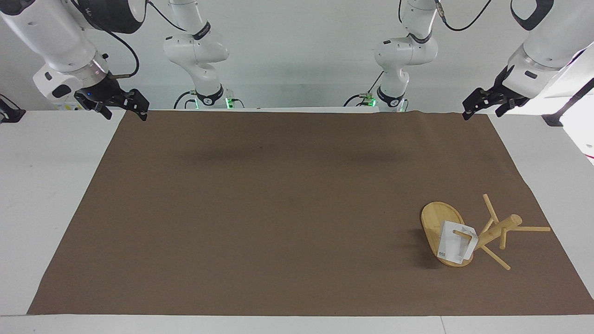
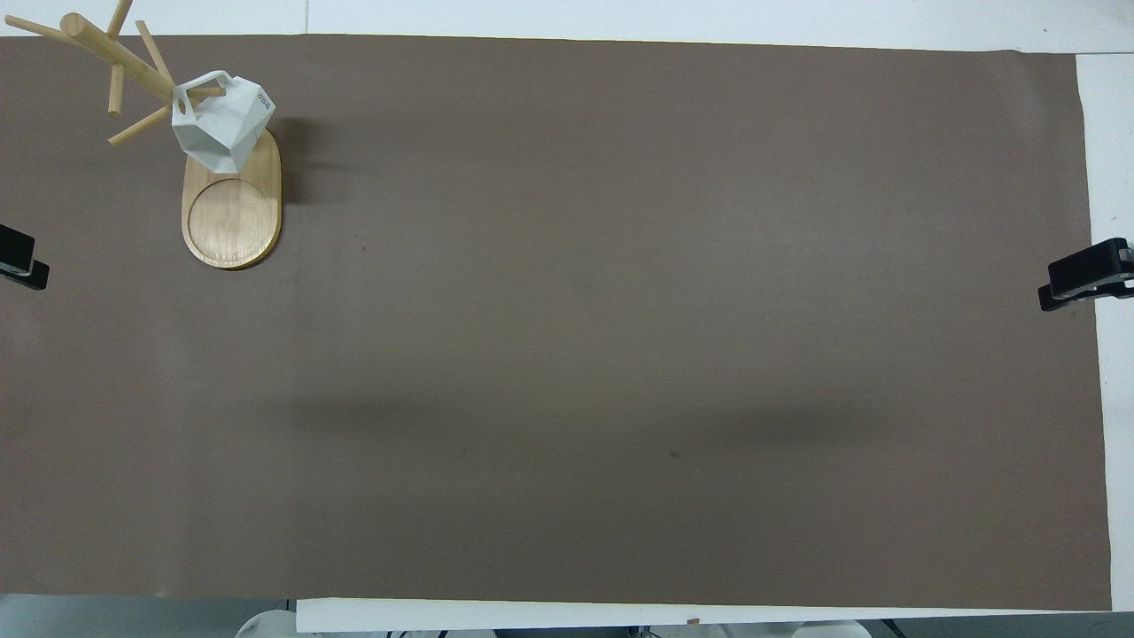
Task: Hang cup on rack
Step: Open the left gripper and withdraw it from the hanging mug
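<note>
The white faceted cup [image 1: 452, 248] hangs by its squarish handle on a thin peg of the bamboo rack [image 1: 499, 229]. The rack stands on its oval base [image 1: 434, 219] near the left arm's end of the table. In the overhead view the cup [image 2: 221, 120] sits over the end of the base [image 2: 232, 221] farther from the robots. My left gripper [image 1: 482, 112] is open and empty, raised over the mat's left end, well apart from the rack. My right gripper [image 1: 124, 113] is open and empty, waiting over the middle of the mat's edge at its own end.
A brown mat [image 1: 287, 208] covers most of the white table [image 1: 51, 185]. Only the tips of the left gripper [image 2: 19, 264] and of the right gripper [image 2: 1083, 276] show at the sides of the overhead view.
</note>
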You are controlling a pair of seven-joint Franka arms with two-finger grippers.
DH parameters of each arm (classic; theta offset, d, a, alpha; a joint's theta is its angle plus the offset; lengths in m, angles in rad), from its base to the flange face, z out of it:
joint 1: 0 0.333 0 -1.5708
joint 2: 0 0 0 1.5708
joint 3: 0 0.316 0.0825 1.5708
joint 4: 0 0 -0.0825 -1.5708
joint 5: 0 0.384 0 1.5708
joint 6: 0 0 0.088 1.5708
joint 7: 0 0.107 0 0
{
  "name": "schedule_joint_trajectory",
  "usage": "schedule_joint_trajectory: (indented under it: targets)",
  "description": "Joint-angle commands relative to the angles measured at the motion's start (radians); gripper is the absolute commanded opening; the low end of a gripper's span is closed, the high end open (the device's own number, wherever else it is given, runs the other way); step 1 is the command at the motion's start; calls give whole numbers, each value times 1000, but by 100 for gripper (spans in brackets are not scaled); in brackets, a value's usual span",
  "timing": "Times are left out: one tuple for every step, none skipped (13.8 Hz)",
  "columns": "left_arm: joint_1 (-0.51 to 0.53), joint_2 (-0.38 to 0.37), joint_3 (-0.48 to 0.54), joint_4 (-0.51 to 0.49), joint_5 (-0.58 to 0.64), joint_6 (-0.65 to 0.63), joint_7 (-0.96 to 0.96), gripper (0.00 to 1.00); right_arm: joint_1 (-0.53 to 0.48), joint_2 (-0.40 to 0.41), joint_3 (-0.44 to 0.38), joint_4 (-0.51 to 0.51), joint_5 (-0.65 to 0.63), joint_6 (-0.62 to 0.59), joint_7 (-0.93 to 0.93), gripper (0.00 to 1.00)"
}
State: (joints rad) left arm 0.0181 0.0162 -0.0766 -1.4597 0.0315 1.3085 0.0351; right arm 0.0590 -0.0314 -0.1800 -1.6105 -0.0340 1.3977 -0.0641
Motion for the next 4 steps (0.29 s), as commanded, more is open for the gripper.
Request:
schedule_joint_trajectory:
  targets:
    - [-7,54,-5,67,22,-48,49,100,-5,-13,2,-17,17,0,10,100]
    - [-9,54,-5,68,21,-52,49,100,-5,-13,2,-17,17,0,10,100]
    - [-9,54,-6,70,19,-51,49,100,-5,-13,2,-17,17,0,10,100]
    - [-9,54,-6,70,19,-48,49,100,-5,-13,2,-17,17,0,10,100]
